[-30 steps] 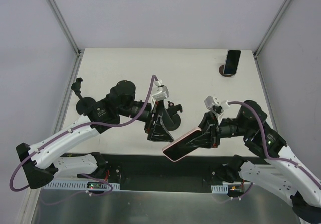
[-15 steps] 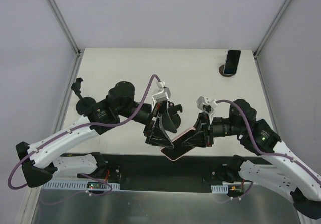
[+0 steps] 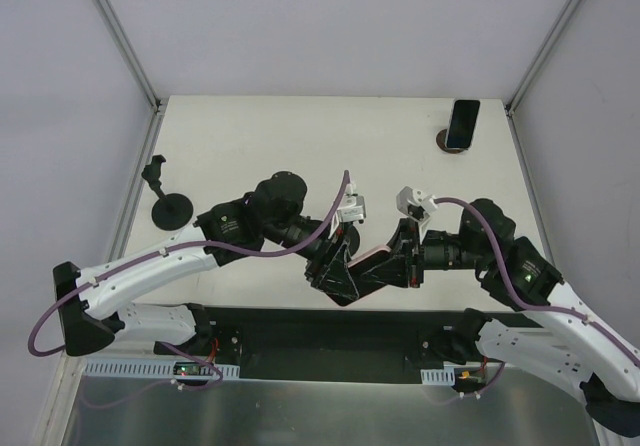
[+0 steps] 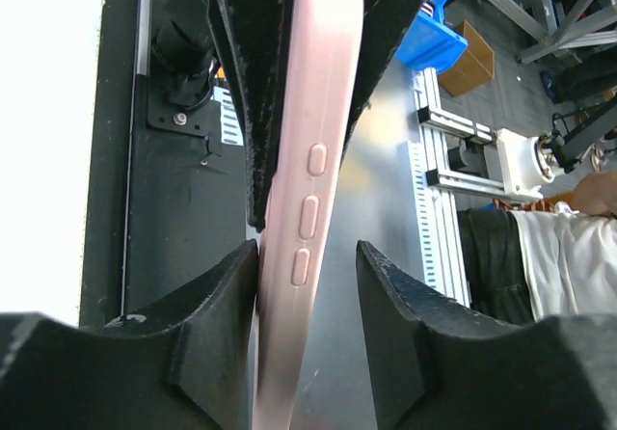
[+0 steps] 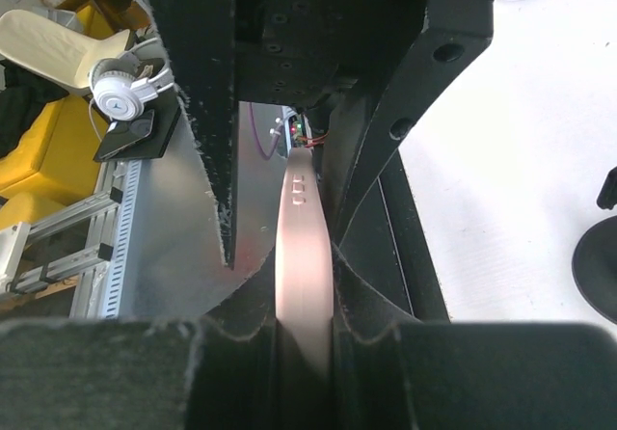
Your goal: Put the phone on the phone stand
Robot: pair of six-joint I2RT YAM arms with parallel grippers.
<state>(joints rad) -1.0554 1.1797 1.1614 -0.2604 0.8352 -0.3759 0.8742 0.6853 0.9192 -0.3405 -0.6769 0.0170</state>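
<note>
A pink phone (image 3: 368,266) hangs in the air over the table's front edge, between the two arms. My right gripper (image 3: 396,265) is shut on one end of it; in the right wrist view both fingers press the phone's (image 5: 304,266) flat sides. My left gripper (image 3: 338,278) is open with its jaws either side of the other end. In the left wrist view the phone (image 4: 310,170) touches the left finger (image 4: 207,305) and a gap shows at the right finger. A black phone stand (image 3: 170,206) stands at the table's left side.
A dark phone (image 3: 462,124) leans on another stand at the back right corner. A second black stand base (image 5: 598,266) sits on the white table just behind the grippers. The black front rail (image 3: 270,331) lies below the phone.
My left arm has swung right and its open jaws have come around the phone's free end. My right gripper moved left with the phone, then held about still.
</note>
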